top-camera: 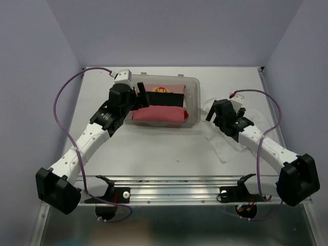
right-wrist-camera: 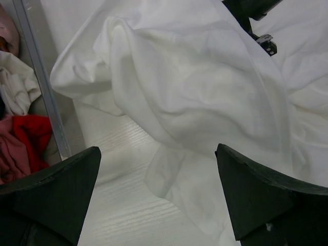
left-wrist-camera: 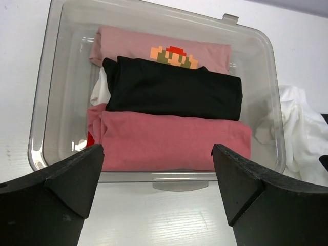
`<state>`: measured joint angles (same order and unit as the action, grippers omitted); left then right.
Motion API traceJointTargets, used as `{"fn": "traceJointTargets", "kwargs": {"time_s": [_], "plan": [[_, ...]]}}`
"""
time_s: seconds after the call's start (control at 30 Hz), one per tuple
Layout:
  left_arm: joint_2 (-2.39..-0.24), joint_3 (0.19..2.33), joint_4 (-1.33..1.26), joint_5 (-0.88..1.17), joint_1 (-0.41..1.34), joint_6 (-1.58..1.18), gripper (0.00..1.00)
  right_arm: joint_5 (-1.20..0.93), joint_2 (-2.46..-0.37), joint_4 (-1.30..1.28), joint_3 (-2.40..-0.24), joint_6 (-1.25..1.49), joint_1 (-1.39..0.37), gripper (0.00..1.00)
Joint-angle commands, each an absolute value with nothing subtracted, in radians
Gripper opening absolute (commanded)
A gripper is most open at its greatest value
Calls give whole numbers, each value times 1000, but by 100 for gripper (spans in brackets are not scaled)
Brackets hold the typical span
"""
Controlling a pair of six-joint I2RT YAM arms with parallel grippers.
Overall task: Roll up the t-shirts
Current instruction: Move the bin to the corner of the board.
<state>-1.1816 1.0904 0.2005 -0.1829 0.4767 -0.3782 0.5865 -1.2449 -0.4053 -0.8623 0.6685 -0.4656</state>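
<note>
Left fingers [left-wrist-camera: 51, 195] and right fingers [right-wrist-camera: 46, 195] gape, empty. The crumpled thin white cloth t-shirt [right-wrist-camera: 205, 87], three o'clock of the clear plastic tub [left-wrist-camera: 271, 61], wants flattening on the counter [top-camera: 154, 148] before rolling.

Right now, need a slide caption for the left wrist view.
Open left gripper faces clear tub holding salmon-pink t-shirt, black t-shirt and pale printed t-shirt, side by side.

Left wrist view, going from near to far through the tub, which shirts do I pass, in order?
In order: salmon-pink shirt → black shirt → pale printed shirt.
</note>
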Motion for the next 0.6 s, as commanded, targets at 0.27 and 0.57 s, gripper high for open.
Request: {"fn": "traceJointTargets", "kwargs": {"time_s": [0.27,0.57], "plan": [[-1221,1204,281,-267,532,-339,99,522,-1189,-361,-845,680,-468,100],[-1319,1284,304,-341,692,-341,99,370,-1183,-417,-853,658,-160,100]]}}
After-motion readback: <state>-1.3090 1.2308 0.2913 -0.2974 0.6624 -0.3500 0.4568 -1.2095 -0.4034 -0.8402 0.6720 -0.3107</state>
